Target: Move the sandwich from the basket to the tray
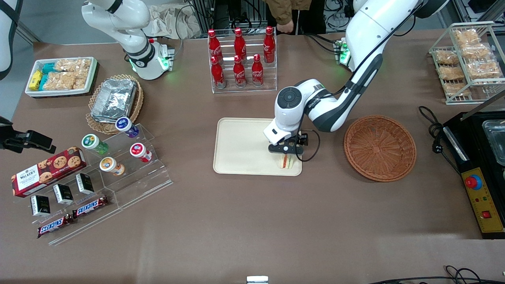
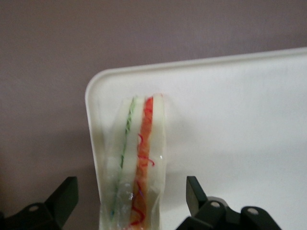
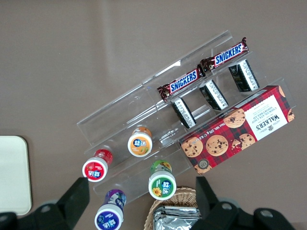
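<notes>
a robotics lab's mock snack shop: red cola bottles in a clear acrylic rack (image 1: 241, 59), cabling, a yellow emergency-stop control box (image 1: 482, 199) at the table edge

The brown tabletop (image 1: 244, 221) carries the cream tray (image 1: 240, 146) at frame centre, the round basket (image 1: 380, 148) to its right, a rack of 6 cola bottles (image 1: 241, 59) above, and a clear snack stand (image 1: 118, 177) at lower left. The gripper (image 1: 287, 154) hangs over the tray.

Working arm: glossy white shells w/ dark grey joint bands; round dark grey cap w/ small button marks on the wrist joint; green status light near its base; thin black cable looping beside the wrist; gripper (image 1: 287, 153) over the tray's corner nearest the camera, matte black, fingers (image 2: 195, 194) blocky, spread apart, w/ silver screws at their bases.
</notes>
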`<state>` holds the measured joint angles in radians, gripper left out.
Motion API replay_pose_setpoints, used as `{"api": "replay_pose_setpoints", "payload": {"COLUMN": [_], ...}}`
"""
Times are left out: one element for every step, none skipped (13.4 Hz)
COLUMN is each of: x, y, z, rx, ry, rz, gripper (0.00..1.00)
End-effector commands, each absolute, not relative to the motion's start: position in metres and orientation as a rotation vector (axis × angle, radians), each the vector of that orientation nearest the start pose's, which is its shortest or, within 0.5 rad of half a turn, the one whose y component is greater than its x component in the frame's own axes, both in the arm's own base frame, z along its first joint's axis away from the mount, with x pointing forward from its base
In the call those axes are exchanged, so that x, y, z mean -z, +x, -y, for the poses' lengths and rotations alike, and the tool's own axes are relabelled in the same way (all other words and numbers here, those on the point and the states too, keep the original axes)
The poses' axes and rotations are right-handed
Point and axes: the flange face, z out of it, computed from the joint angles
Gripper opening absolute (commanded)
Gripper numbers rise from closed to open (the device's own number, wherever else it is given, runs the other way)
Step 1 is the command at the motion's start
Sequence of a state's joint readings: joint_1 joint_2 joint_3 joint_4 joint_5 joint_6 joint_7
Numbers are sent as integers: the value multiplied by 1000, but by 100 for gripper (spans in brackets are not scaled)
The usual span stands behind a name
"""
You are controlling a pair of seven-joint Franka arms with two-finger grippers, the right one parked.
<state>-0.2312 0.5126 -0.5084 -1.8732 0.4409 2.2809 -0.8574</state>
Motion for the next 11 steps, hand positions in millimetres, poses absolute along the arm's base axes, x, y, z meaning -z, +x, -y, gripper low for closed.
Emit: {"api": "replay_pose_setpoints", "payload": {"x": [-355, -390, -421, -447, -472, -489, -511, -535, -546, -569, -586], "y": [522, 526, 525, 530, 538, 545, 548, 544, 552, 550, 548], "z": [405, 401, 396, 379, 353, 326, 306, 290, 249, 209, 169], "rx": [56, 57, 84, 111, 164, 196, 215, 217, 162, 109, 57], "ry": [-3049, -3048, -3054, -3065, -3061, -3054, -3077, -3102, -3101, -3134, -3167], "rz": [-5, 46, 90, 191, 273, 334, 371, 315, 278, 170, 49], "gripper": [100, 100, 100, 100, 100, 100, 100, 100, 100, 100, 100]}}
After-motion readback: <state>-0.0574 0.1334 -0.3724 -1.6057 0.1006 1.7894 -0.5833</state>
